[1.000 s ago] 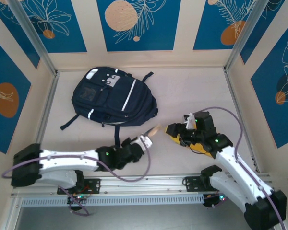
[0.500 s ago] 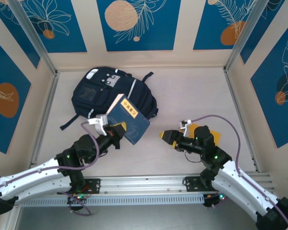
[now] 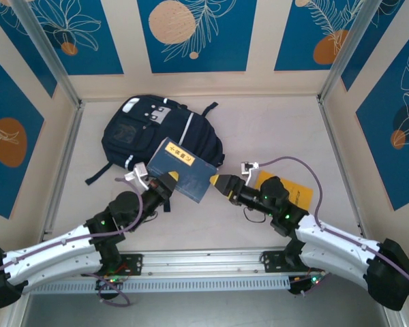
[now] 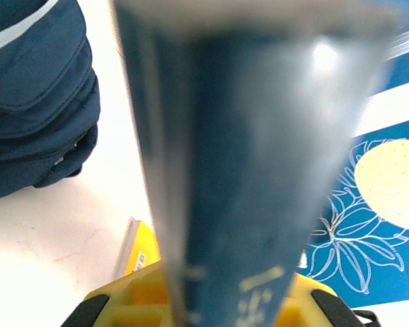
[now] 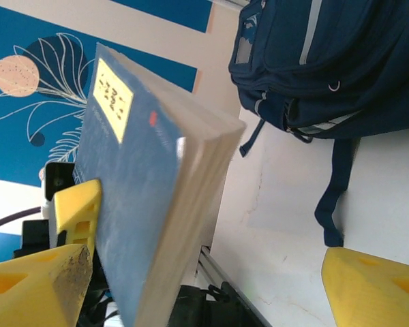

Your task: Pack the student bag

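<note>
The large dark navy fabric backpack with thin white stripes [image 3: 160,136] is lying flat toward the far left of the pale tabletop [image 3: 273,129], front pockets up and no open mouth showing. Packing therefore seems to be at an early step, with a first item being brought to the bag. The next move probably calls for the book to be gripped by the free arm as well.

The left arm is reaching forward and inward from its base. The right arm is stretching low and leftward toward it. The blue book with a yellow cover label [image 3: 180,170] is hanging tilted at the bag's near edge.

The left gripper [image 3: 165,182] is clenching the book's lower edge. The right gripper [image 3: 220,184] is standing released, its yellow fingers [image 5: 368,286] spread wide just beside the book's right corner; whether they touch it is unclear.
</note>
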Action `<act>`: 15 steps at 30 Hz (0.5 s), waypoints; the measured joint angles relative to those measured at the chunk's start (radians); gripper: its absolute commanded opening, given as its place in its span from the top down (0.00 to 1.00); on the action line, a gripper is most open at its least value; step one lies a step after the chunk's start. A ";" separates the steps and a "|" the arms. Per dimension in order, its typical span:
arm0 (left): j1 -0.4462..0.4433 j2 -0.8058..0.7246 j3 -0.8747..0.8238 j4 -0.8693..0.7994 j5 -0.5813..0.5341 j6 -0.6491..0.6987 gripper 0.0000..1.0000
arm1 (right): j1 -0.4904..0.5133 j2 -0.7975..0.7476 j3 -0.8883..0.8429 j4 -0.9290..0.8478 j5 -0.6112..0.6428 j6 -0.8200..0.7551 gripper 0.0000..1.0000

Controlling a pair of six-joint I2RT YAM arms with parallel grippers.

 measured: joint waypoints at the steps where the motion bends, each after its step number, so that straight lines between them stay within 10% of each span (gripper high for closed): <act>1: 0.002 0.000 0.000 0.004 0.006 -0.012 1.00 | 0.005 0.021 0.001 0.017 0.003 0.006 0.12; 11: 0.012 0.050 0.000 0.004 0.056 -0.082 1.00 | 0.022 0.154 0.032 0.225 0.031 0.051 0.24; 15: 0.016 0.065 0.000 0.005 0.061 -0.100 1.00 | 0.023 0.182 0.058 0.267 0.043 0.061 0.46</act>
